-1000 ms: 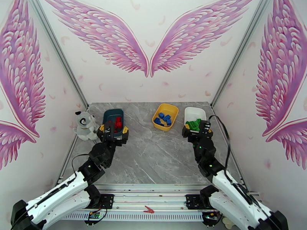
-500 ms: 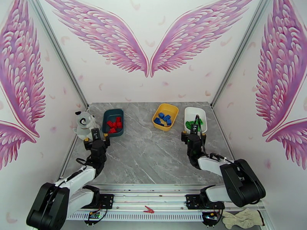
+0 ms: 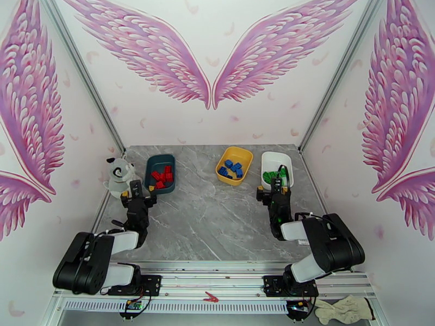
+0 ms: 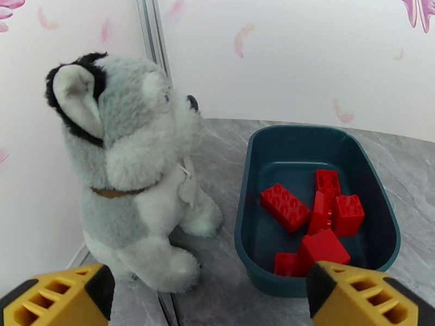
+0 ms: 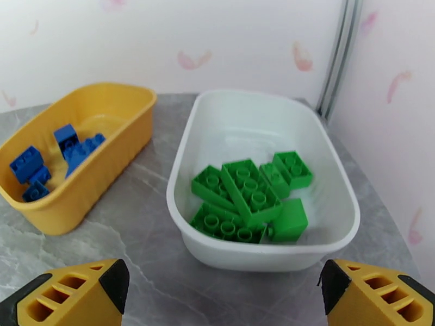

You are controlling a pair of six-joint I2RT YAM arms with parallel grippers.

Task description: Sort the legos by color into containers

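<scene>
The left fingers [image 4: 65, 297] and right fingers [image 5: 70, 292] stand spread wide, holding nothing, while blue legos [image 5: 26, 161] lie in the yellow tray [image 5: 117, 148], green legos [image 5: 247, 191] in the white tray [image 5: 261, 259] just right of it, and red legos [image 4: 285, 206] in the teal tray [image 4: 253, 213] well left of it.

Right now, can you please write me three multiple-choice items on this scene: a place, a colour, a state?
1. Where is the plush dog? A. left of the teal tray B. inside it C. right of it
2. Which colour are the legos in the white tray? A. red B. green C. blue
3. How is the right gripper? A. shut on a lego B. shut, empty C. open, empty
Answers: 1 A, it sits by the tray's left rim; 2 B, every brick there is green; 3 C, its fingers stand wide apart, nothing between.
</scene>
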